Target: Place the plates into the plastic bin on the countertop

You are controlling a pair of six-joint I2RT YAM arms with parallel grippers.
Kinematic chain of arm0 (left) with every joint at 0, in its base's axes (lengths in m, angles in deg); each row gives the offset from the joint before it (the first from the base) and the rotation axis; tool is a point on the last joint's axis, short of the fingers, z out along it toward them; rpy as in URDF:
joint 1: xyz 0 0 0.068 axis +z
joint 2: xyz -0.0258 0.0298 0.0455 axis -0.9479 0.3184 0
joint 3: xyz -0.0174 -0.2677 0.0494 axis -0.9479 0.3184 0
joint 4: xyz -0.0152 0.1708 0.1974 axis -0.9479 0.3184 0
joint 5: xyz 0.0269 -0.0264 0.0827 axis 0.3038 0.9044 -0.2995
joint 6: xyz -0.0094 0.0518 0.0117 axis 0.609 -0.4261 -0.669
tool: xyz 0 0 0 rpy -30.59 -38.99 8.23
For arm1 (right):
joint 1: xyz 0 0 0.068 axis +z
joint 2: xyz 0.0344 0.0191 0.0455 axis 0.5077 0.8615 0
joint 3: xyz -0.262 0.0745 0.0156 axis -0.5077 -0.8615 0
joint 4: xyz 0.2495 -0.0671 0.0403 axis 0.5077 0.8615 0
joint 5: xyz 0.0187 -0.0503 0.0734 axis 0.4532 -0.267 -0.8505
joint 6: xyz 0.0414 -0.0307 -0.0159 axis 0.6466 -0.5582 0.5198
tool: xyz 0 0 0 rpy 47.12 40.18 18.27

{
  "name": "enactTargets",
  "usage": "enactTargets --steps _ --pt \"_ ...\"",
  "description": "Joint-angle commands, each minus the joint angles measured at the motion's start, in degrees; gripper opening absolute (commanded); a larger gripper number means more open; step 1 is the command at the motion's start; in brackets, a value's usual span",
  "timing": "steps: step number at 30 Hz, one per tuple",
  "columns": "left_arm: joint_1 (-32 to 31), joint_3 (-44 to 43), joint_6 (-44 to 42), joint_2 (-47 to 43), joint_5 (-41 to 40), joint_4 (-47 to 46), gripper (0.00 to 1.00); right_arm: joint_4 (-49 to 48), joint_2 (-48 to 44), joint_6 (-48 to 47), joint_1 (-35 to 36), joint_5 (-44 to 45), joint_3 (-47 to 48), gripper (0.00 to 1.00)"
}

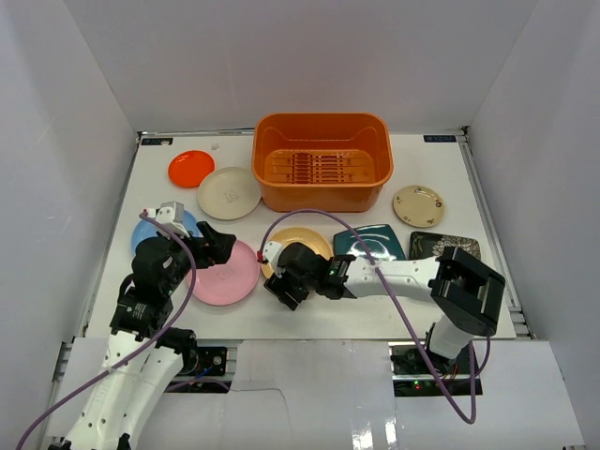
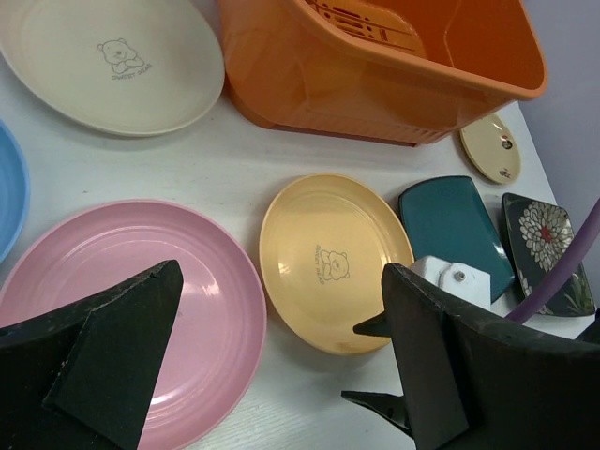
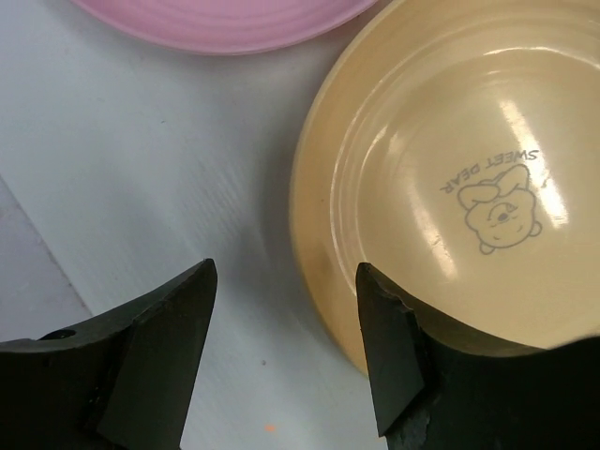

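Just under your right gripper (image 3: 281, 309), jaws spread and holding nothing, sits the yellow plate (image 3: 450, 187). Your left gripper (image 2: 281, 281) hangs open over the pink plate (image 2: 141, 281). Past both, the plastic bin (image 1: 323, 119) is empty, so all eight plates are on the countertop (image 1: 412, 159).

The yellow plate (image 3: 422, 141) and pink plate (image 2: 141, 253) look glossy and smooth, the plastic bin (image 2: 328, 75) shiny, the countertop (image 2: 225, 178) matt

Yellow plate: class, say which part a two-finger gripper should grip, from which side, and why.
Grip the yellow plate by its raised rim, at the near edge. It lies flat and looks too wide to span, so one finger goes inside the rim, one outside. The near edge faces bare table; the teal plate crowds its right. The right gripper stands open astride that rim.
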State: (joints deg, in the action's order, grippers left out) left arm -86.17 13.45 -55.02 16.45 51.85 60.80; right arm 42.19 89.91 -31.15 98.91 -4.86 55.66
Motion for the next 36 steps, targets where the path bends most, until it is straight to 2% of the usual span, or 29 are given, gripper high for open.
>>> enactTargets --steps 1,7,10,11,14,15,16,25,30,33,36 --pt "0.0 -1.6 0.7 -0.3 -2.9 1.0 0.98 -1.4 0.9 -3.6 0.8 4.2 3.2 0.67" --pt "-0.1 -1.4 1.0 0.1 -3.0 1.0 0.98 -3.2 5.1 -4.1 1.0 3.9 3.0 0.66" --pt "-0.1 -1.2 0.9 0.5 -3.0 0.9 0.98 -4.1 7.7 -4.1 0.9 3.7 3.4 0.58" --pt "-0.1 -1.2 1.0 0.6 -3.0 0.9 0.98 -4.3 8.0 -4.1 1.0 3.5 3.8 0.54" --pt "-0.1 -1.2 0.9 1.1 -2.9 0.9 0.98 -4.8 7.0 -3.9 2.3 3.6 4.8 0.24" --pt "-0.1 -1.2 0.9 1.3 -2.9 0.9 0.98 -4.6 5.6 -3.8 2.8 4.3 5.1 0.11" --pt "-0.1 -1.2 0.9 1.4 -2.9 0.9 0.98 -3.6 4.6 -3.8 3.8 5.6 5.7 0.08" --pt "-0.1 -1.1 0.9 4.4 -1.1 0.7 0.97 5.4 -12.1 2.3 7.2 9.1 8.1 0.08" --pt "-0.1 -1.5 0.7 8.9 1.2 0.9 0.89 9.8 -19.6 -0.9 7.1 17.2 17.3 0.08" --pt "-0.1 -2.5 1.2 15.0 3.7 2.6 0.86 9.5 -19.7 -7.4 3.1 22.2 24.4 0.08" --pt "-0.2 -4.9 1.3 20.1 8.8 4.5 0.86 9.1 -16.3 -12.0 -4.1 17.8 31.1 0.08"
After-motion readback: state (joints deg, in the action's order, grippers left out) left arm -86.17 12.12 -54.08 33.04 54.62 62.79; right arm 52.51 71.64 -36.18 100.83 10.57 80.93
